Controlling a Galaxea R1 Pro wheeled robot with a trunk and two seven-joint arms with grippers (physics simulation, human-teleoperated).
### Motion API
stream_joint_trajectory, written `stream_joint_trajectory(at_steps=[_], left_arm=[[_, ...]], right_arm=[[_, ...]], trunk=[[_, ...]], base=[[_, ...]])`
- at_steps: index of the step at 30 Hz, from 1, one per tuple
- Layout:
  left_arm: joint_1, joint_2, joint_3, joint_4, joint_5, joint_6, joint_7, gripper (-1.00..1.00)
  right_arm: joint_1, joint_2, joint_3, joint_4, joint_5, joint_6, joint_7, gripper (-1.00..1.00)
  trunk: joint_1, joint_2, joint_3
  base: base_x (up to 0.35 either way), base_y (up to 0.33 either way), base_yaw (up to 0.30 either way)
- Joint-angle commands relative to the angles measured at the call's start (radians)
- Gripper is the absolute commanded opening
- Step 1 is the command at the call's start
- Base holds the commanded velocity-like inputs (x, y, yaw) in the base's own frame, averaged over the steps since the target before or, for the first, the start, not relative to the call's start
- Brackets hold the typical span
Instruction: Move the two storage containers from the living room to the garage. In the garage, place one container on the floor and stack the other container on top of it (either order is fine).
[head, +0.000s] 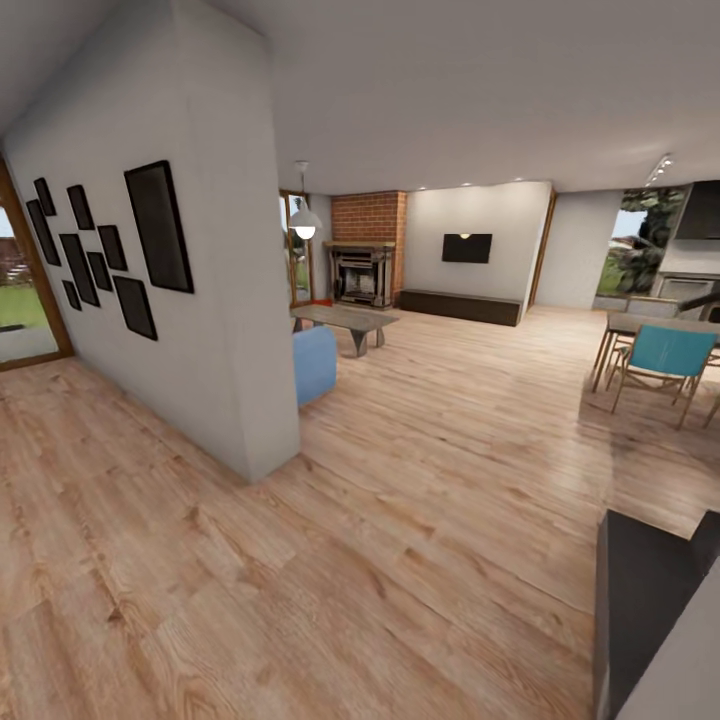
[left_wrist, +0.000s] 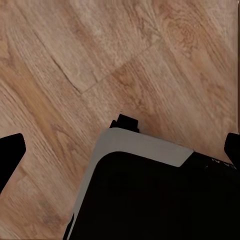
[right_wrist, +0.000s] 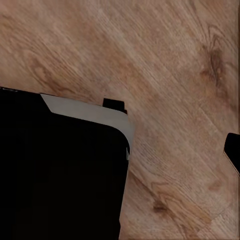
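Head view looks across an open-plan interior with a light wood-plank floor (head: 420, 500). A white partition wall (head: 215, 300) juts in from the left, hung with a cluster of black picture frames (head: 158, 227). Past its end lies the living room: a red brick fireplace (head: 368, 248) with a dark firebox, a black wall TV (head: 467, 247), and beneath it a long dark low cabinet (head: 460, 305). In front of the fireplace stands a grey low table (head: 345, 322), with a blue seat (head: 315, 362) just beside the partition's end. A white pendant lamp (head: 305, 222) hangs above that area.

A small red-orange patch (head: 322, 301) shows low down behind the table, near the fireplace — possibly one of the storage containers, but too small and too hidden to be sure.

At right, a dining table (head: 650, 325) with a teal chair (head: 668, 355) sits on the bare plank floor. A dark and grey body (head: 650, 620) fills the lower right corner; what it is cannot be told.

Left wrist view: the left gripper's (left_wrist: 122, 145) two dark fingertips (left_wrist: 11, 150) sit at opposite edges of the frame, spread wide, nothing between them but wood plank and the robot's black, grey-edged base (left_wrist: 150, 190).

Right wrist view: one dark fingertip (right_wrist: 233, 150) of the right gripper at the frame edge — the other is lost against the black base, so its state cannot be told. The same black base (right_wrist: 60, 170) over plank flooring.
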Motion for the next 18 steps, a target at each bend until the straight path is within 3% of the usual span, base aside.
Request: stream_joint_trajectory(at_steps=[1, 14, 18], left_arm=[[-0.001, 0.000, -0.009, 0.000, 0.008, -0.002, 0.002, 1.00], [-0.001, 0.000, -0.009, 0.000, 0.008, -0.001, 0.002, 1.00], [-0.001, 0.000, -0.009, 0.000, 0.008, -0.001, 0.002, 1.00]], right_arm=[[-0.001, 0.000, 0.008, 0.003, -0.009, -0.006, -0.001, 1.00], [-0.001, 0.001, 0.008, 0.003, -0.009, -0.006, -0.002, 1.00], [-0.001, 0.004, 0.008, 0.003, -0.009, -0.006, -0.003, 1.00]], trunk=[[0.001, -0.001, -0.001], [0.001, -0.001, -0.001], [0.001, -0.001, -0.001]], base=[[0.322, 0.000, 0.000], [0.322, 0.000, 0.000], [0.322, 0.000, -0.124]])
